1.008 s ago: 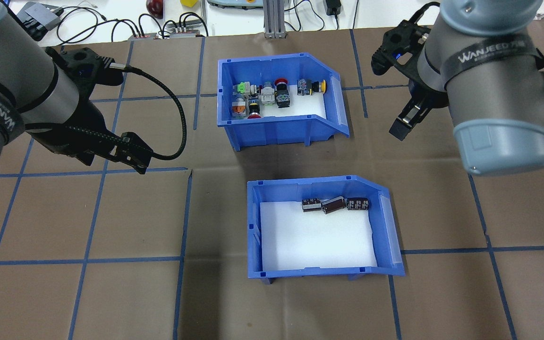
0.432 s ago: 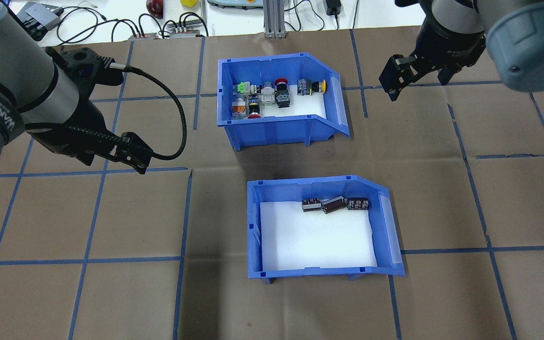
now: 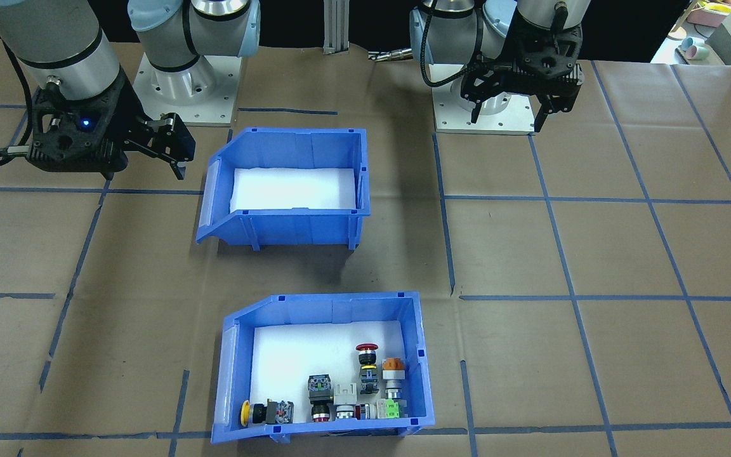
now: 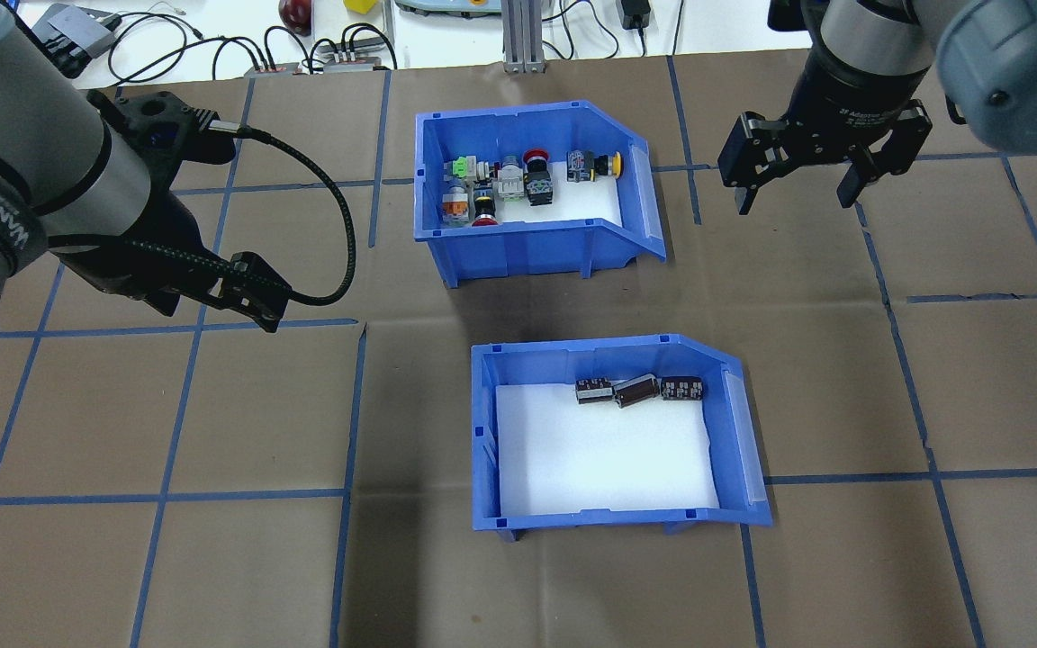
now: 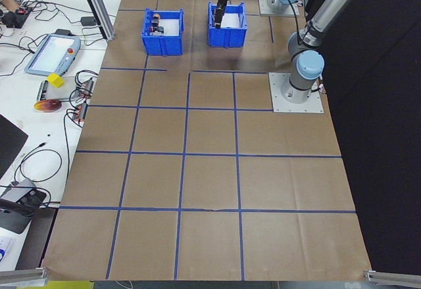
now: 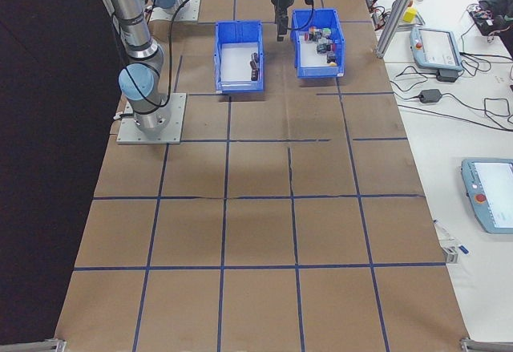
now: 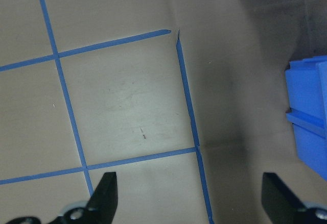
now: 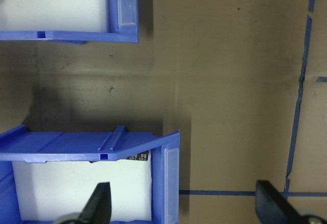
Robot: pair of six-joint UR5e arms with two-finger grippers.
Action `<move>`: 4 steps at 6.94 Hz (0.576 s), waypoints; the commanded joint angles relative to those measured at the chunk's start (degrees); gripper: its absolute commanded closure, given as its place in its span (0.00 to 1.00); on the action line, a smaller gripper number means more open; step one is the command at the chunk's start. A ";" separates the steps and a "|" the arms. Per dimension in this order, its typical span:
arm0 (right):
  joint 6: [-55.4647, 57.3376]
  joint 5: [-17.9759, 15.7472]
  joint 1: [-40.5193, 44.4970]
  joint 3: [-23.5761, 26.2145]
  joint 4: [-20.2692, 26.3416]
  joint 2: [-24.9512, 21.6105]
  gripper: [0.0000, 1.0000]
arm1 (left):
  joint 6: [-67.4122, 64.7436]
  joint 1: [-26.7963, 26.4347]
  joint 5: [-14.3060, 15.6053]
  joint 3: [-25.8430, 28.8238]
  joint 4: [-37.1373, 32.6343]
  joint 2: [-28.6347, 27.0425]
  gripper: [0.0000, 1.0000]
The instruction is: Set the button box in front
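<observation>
The button box [image 4: 532, 189] sits on the bench [image 4: 212, 558] on the far side from the robot, behind the second blue bin [image 4: 613, 432] and apart from it. The right gripper [image 4: 793, 184] hangs beside its open end, jaws apart and empty; the left gripper [image 4: 248, 297] is well off and also spread. Judgement: take one side wall squarely, lift level to keep the switches in, and route round the other bin, where open bench lies on both flanks.

Grey arms with pale blue joint caps, black two-finger grippers, looped black cable, white-lettered black strap, square bolted baseplates
</observation>
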 commanded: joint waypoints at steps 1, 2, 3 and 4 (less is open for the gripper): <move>1.56 -0.13 -1.10 0.17 0.56 -0.30 0.00 | -0.05 0.00 0.01 -0.01 -0.01 0.00 0.01; 1.48 -0.13 -1.63 0.17 0.73 -0.31 0.00 | 0.04 0.00 0.01 -0.01 -0.01 0.00 0.01; 1.48 -0.13 -1.81 0.17 0.82 -0.31 0.00 | -0.05 0.00 0.01 -0.01 -0.01 0.00 0.01; 1.48 -0.13 -1.81 0.17 0.82 -0.31 0.00 | -0.05 0.00 0.01 -0.01 -0.01 0.00 0.01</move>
